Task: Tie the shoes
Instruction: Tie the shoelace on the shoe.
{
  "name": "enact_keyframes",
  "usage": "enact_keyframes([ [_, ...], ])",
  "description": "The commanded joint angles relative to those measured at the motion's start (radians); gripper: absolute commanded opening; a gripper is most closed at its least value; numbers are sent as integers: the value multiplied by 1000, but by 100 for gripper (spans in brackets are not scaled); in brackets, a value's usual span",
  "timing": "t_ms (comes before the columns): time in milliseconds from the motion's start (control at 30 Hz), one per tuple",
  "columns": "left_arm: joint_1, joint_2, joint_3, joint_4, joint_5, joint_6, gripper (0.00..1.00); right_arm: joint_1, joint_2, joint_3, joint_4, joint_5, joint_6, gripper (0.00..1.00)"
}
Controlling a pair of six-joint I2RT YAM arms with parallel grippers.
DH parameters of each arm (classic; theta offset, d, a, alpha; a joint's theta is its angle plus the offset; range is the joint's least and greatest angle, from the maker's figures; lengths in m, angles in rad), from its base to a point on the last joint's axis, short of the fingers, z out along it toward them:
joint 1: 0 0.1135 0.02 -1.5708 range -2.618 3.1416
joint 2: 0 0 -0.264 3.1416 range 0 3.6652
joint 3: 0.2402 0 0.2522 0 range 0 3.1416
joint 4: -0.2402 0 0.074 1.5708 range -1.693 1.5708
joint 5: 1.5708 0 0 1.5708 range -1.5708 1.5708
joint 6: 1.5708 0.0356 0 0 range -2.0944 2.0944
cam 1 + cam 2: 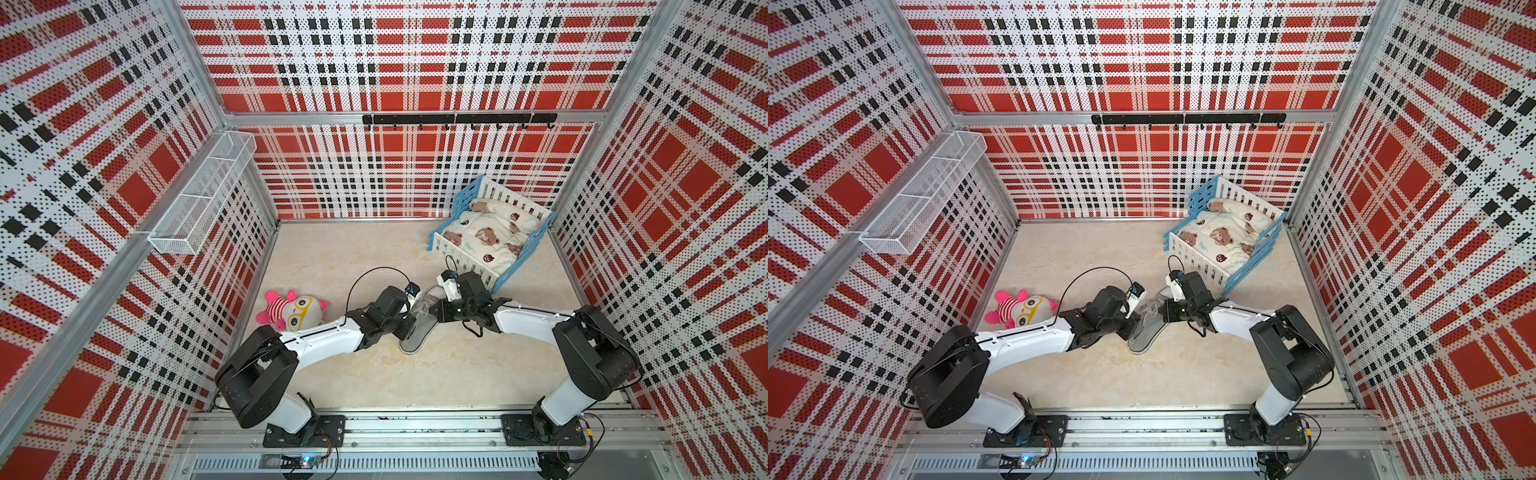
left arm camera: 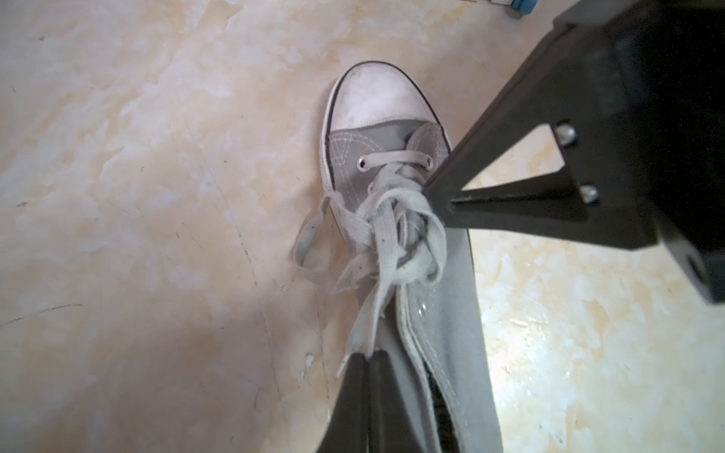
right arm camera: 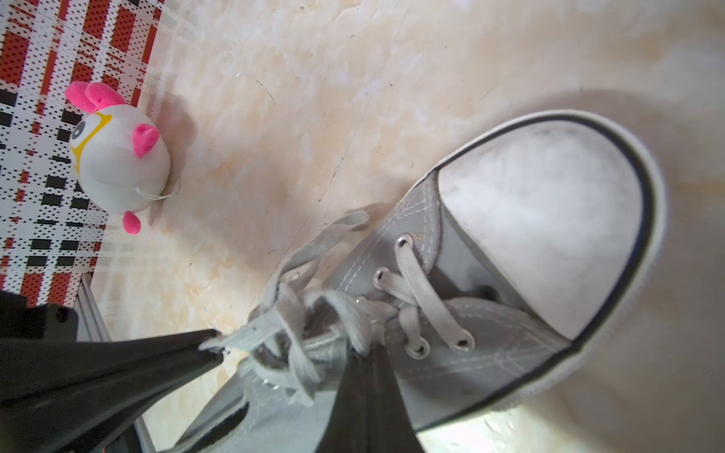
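Left wrist | left gripper [image 2: 367, 356] clamps laces [image 2: 386, 239]; right gripper [image 2: 438, 199] clamps laces | sneaker [image 2: 441, 306] upright

One sneaker [image 1: 417, 337], one plush toy [image 1: 297, 312], one doll bed [image 1: 464, 254], one wire basket [image 1: 198, 200] — hook rail [image 1: 457, 119] seemingly in two sections.

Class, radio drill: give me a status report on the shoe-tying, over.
Left pincer shut on lace. Right pincer shut on lace too. Sneaker upright, knot loose. Plush toy aside, nothing blocking.
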Motion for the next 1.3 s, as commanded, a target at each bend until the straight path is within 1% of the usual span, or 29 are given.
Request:
enact_keyframes([
  [0,37,-42,-34,71,118,-21,13,1,-13,12,-50,58,-24,0],
  [100,59,-60,-61,107,204,-42,23,2,-16,14,-55,58,-27,0],
  [200,82,-67,-103,162,282,-95,32,2,-14,26,-66,57,-30,0],
  [400,113,-91,-204,258,344,-217,41,2,-21,40,-79,58,-37,0],
  [600,110,-115,-284,379,457,-307,44,2,-19,48,-90,64,-47,0],
  [733,70,-115,-289,404,474,-346,44,-1,-18,59,-108,73,-65,0],
  [800,43,-96,-281,426,491,-356,44,-3,-15,67,-120,71,-78,0],
  [900,29,-66,-259,461,503,-368,44,-6,-7,79,-136,63,-97,0],
  [967,28,-53,-245,489,515,-378,44,-7,-4,85,-143,57,-108,0],
  [1167,32,-26,-178,501,570,-361,44,-11,-2,99,-163,40,-138,0],
  [1267,73,-67,-193,501,532,-366,44,-11,2,103,-168,31,-144,0],
])
